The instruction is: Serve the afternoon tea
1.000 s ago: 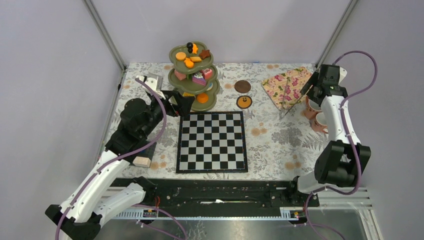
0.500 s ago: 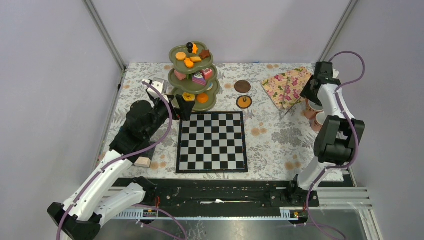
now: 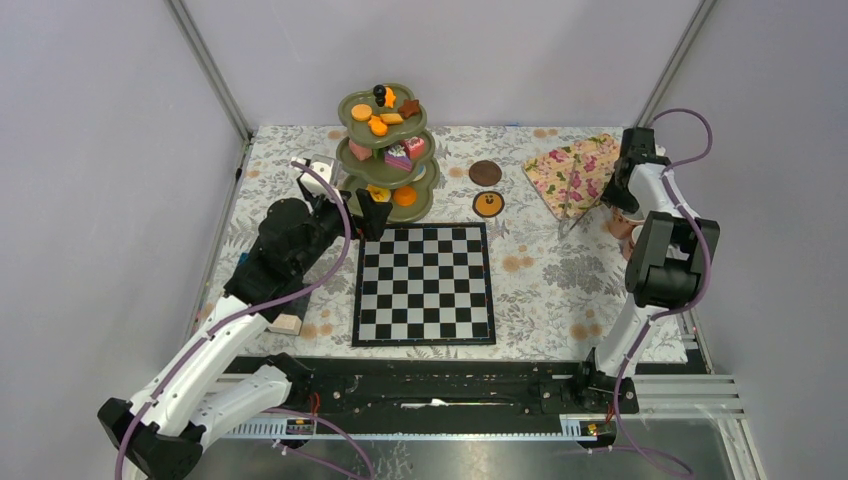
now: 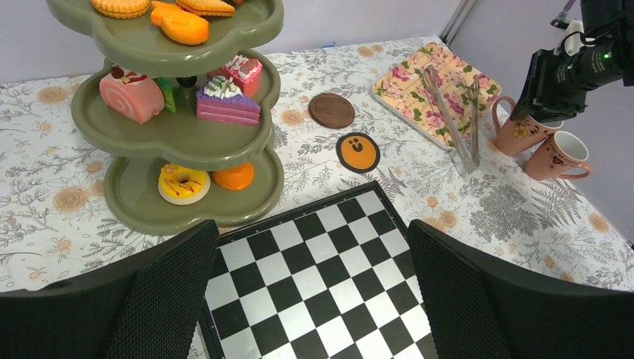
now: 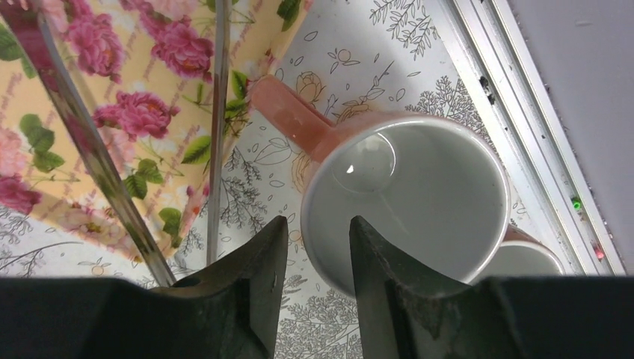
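Table covered by floral cloth (image 3: pixel 560 290). Laid directly on cloth: three-tier stand (image 3: pixel 425 205), chessboard (image 3: pixel 425 283), brown coaster (image 3: pixel 485 172), orange-faced coaster (image 3: pixel 488 204), floral mat (image 3: pixel 570 172), two cups (image 4: pixel 519 134), beige block (image 3: pixel 285 323).

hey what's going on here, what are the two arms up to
The right gripper hangs over one pink cup at the table's right edge, jaws straddling its rim but not yet clamped. The left gripper hovers open at the chessboard's far edge, facing the green stand loaded with pastries. Nothing is held.
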### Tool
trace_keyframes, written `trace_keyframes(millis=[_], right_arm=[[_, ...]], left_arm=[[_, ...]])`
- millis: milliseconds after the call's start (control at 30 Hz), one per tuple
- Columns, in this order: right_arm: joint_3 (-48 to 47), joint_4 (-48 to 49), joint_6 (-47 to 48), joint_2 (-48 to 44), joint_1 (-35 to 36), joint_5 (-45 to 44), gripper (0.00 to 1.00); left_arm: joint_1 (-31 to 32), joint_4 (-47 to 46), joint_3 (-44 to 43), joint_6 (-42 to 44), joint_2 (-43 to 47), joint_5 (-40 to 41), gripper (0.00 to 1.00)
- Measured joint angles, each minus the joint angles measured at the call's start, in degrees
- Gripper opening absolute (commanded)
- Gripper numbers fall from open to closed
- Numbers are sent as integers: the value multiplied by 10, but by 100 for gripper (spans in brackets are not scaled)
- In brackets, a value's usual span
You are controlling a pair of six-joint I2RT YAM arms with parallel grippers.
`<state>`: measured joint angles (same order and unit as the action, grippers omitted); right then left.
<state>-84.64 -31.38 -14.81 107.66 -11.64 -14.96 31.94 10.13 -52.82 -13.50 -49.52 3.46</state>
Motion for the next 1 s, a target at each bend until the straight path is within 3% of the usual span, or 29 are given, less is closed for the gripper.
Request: trace_keyframes(millis=[267,667,1000], right_arm=[[-10,4,16,23,0,-11,20],[-45,-2,33,44,0,-11,8],[-83,-13,34,41,0,2,6]], left_arm=[[3,1,0,0,-10,0,99],[6,1,0,0,-13,2,99],[13,1,0,0,-21,9,99]])
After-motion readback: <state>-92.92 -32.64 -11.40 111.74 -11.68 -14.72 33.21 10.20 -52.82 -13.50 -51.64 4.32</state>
